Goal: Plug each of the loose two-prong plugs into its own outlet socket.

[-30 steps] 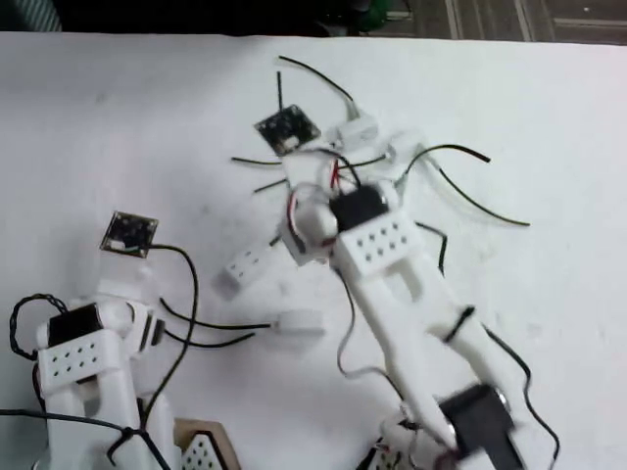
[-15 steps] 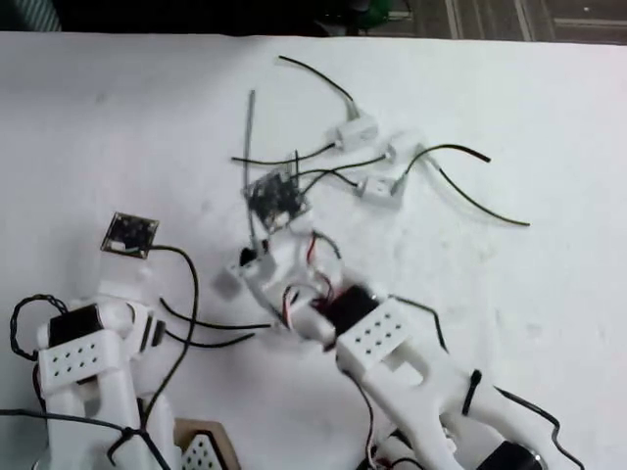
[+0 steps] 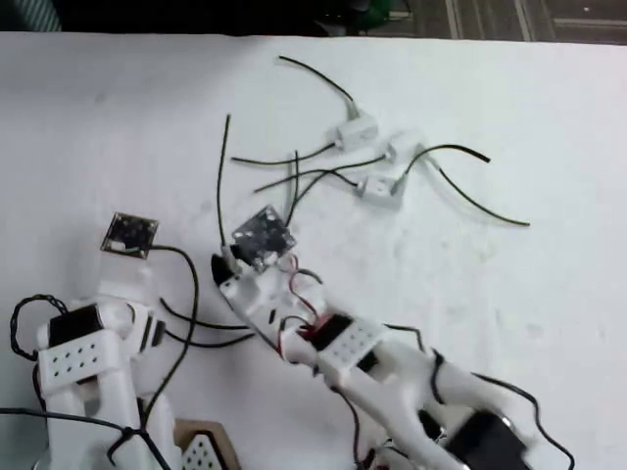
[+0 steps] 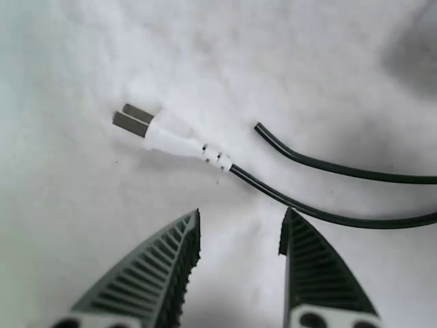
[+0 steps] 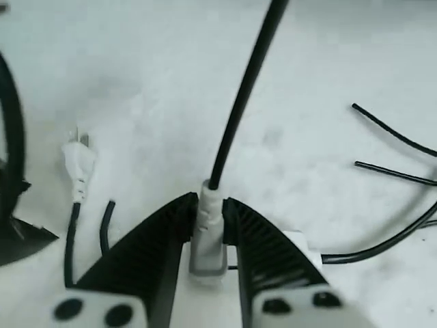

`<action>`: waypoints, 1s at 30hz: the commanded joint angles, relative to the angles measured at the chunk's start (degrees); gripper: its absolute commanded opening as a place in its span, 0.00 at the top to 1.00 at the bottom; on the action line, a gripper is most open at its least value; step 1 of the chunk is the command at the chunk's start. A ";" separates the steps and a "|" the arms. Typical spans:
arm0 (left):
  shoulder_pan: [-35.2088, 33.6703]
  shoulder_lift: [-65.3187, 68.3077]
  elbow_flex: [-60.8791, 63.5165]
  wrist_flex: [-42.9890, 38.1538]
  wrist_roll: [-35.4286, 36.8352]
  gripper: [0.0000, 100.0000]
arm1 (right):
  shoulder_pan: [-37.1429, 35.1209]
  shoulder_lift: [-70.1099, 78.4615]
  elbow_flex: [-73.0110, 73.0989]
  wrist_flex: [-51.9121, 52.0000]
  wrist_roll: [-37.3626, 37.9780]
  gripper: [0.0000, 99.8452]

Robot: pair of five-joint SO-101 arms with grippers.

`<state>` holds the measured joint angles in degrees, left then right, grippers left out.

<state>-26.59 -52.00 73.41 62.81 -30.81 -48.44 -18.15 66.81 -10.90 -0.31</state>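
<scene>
The white table [image 3: 549, 117] carries everything, with short black cords scattered over its middle and far part. The right arm [image 3: 392, 367] comes in from the near right edge and stretches to the left across the near centre. The left arm [image 3: 78, 362] sits folded at the near left corner.

The right claw [image 5: 208, 205] is closed tight on a held plug [image 5: 207, 236], a white one pinched between both fingers. Its held cord [image 5: 246, 82] rises straight out from between the fingertips. From above, this claw lies just left of the table's centre, and the cord runs away from it toward the far side.

The left claw [image 4: 239, 219] is open, its two ribbed fingers well apart with nothing between them. It hangs over the table at the near left.

Three white sockets lie well apart from both claws, far and right of centre. The far socket [image 3: 355, 130] and the near socket [image 3: 377, 189] each trail a black cord.

A loose plug [image 4: 164, 137] lies flat on the table just beyond the left claw's fingertips. Its two flat prongs point away from the claw. Its plug cord [image 4: 307, 208] runs off to one side past the fingertips. A spare cord end [image 4: 273, 140] lies near it, not touching.
</scene>
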 commanded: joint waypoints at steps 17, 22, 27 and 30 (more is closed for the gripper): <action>0.13 -1.10 -0.18 -0.70 -0.35 0.80 | 2.68 7.78 -3.08 -12.70 3.78 0.98; 0.13 -1.10 -0.18 -0.70 -0.26 0.80 | 2.86 8.40 -2.81 -12.53 0.62 0.98; 0.13 -1.10 -0.18 -0.70 -0.26 0.80 | 2.77 13.93 -3.96 -12.88 0.62 0.98; 0.13 -1.10 -0.18 -0.70 -0.18 0.80 | 2.95 15.60 -4.66 -12.88 0.62 0.98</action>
<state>-26.59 -52.00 73.41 62.81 -30.81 -46.15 -3.30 64.00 -23.21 0.66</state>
